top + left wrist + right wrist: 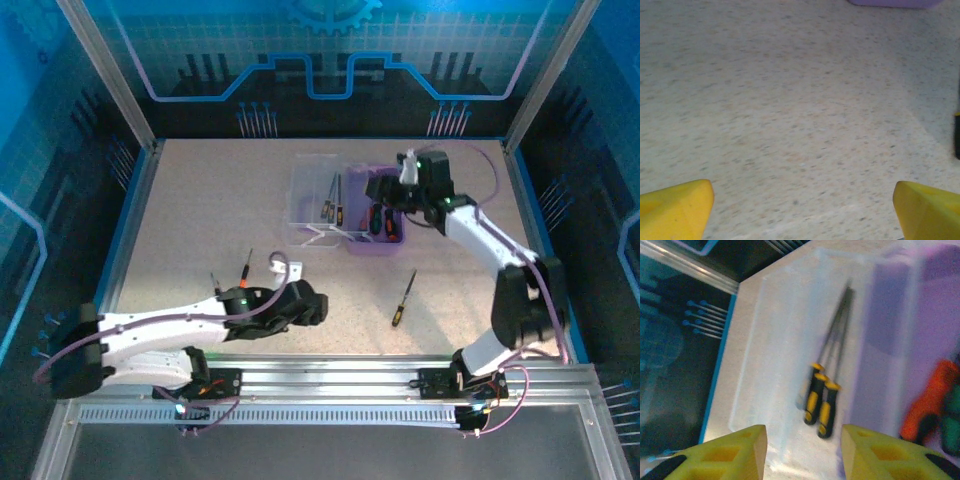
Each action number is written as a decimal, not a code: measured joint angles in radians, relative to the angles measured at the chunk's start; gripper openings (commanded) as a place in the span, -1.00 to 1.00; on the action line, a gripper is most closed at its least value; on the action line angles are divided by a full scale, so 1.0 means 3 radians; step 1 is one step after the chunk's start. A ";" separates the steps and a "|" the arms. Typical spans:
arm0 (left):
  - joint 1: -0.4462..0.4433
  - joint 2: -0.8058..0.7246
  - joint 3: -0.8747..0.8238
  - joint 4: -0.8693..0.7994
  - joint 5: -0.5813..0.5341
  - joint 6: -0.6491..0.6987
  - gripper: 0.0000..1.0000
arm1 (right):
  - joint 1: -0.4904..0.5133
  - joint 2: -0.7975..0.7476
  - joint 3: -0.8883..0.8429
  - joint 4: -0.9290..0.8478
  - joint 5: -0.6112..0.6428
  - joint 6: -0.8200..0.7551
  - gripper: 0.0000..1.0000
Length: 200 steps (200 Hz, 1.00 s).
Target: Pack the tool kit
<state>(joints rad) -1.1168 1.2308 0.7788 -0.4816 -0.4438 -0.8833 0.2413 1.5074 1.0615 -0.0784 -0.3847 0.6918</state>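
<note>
Over the open tool kit (372,245) toward the far side, the right gripper (802,440) hangs half-open and empty, the left gripper (802,200) gapes empty above bare table (790,100), and 3 screwdrivers (819,402) lying on the clear lid (775,340) could slide out or jam it when swung shut.

Rear overhead view, wrist close-ups (downward)

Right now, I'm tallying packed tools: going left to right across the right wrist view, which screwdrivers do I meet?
Three yellow-black screwdrivers in the clear lid → orange-handled screwdriver → green-handled screwdriver, both in the purple case.
</note>
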 measured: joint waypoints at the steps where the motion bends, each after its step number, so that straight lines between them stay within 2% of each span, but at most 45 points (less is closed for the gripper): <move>1: -0.0001 0.0022 0.0015 0.0001 0.0006 -0.0001 0.74 | 0.0000 -0.0022 -0.0024 0.0000 0.0017 0.0000 -0.03; 43: -0.0142 0.1185 0.1021 0.0029 0.0347 0.0317 0.43 | -0.0029 -0.1057 -0.0998 -0.0292 0.0763 -0.0036 0.11; 96: -0.0370 0.2299 0.1874 0.0167 0.0946 0.0515 0.25 | -0.0254 -0.1727 -0.1225 -0.0530 0.1371 -0.0005 0.34; 122: -0.0383 0.2529 0.2087 0.0125 0.1110 0.0549 0.25 | -0.0303 -0.1898 -0.1266 -0.0532 0.1428 0.0014 0.35; 152: -0.0383 0.2725 0.2488 -0.0024 0.1124 0.0628 0.19 | -0.0394 -0.1952 -0.1317 -0.0528 0.1377 0.0057 0.35; 200: -0.0383 0.3117 0.2989 -0.0361 0.0913 0.0685 0.05 | -0.0491 -0.1962 -0.1375 -0.0495 0.1228 0.0118 0.35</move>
<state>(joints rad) -1.2316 2.1658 1.6756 -0.5900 -0.1699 -0.6777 0.0940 0.9188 0.6491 -0.2268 -0.0162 0.7273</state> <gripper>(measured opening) 0.525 0.678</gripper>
